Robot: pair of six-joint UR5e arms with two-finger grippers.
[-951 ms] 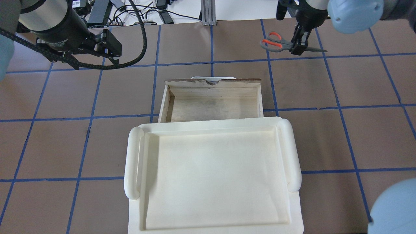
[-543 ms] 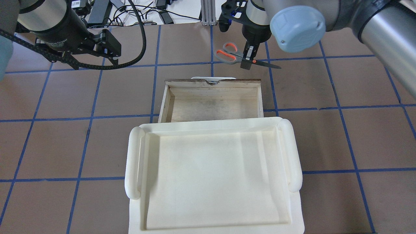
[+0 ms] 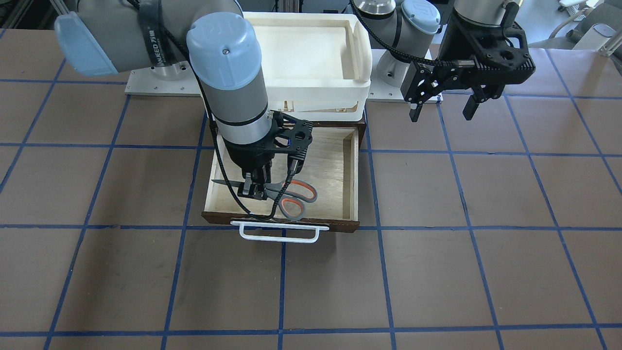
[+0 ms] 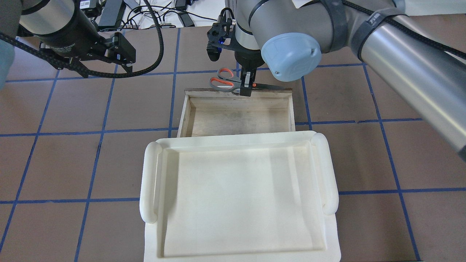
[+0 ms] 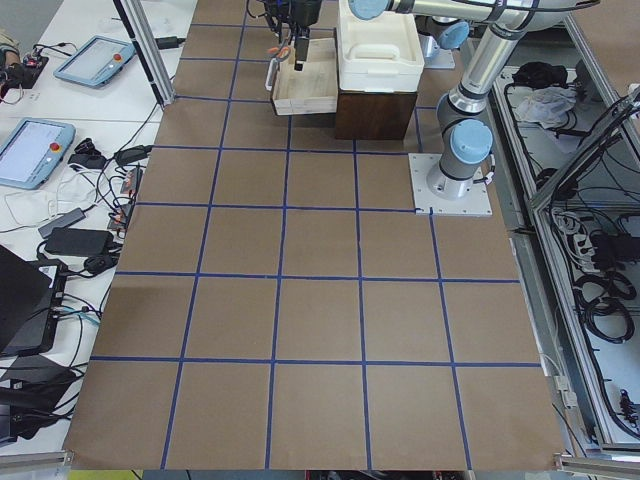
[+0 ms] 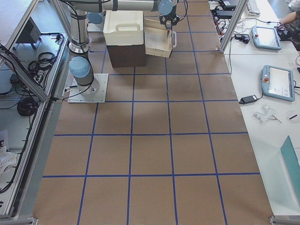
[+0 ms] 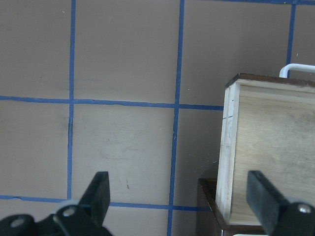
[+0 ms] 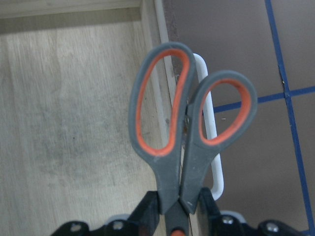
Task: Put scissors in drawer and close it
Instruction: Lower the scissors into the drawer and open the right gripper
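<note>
The scissors (image 4: 222, 82), grey handles lined orange, are held level in my right gripper (image 4: 247, 88), which is shut on them near the pivot. They hang over the front edge of the open drawer (image 4: 236, 120). In the right wrist view one loop of the scissors (image 8: 165, 123) lies over the plywood floor (image 8: 74, 123), the other over the white bar handle (image 8: 214, 167). In the front view the scissors (image 3: 293, 198) are low over the drawer (image 3: 335, 160), just behind its dark front. My left gripper (image 3: 441, 111) is open and empty, off to the drawer's side; it also shows in the left wrist view (image 7: 179, 196).
A white foam tray (image 4: 149, 182) sits on the dark cabinet (image 5: 375, 115) above the drawer. The drawer's side wall (image 7: 229, 147) is close by my left gripper. Brown table with blue grid lines all round. Cables and tablets lie beyond the far edge.
My right arm has carried the scissors from the far right of the table leftwards and nearer, to above the drawer's front edge. The left arm has not moved.
</note>
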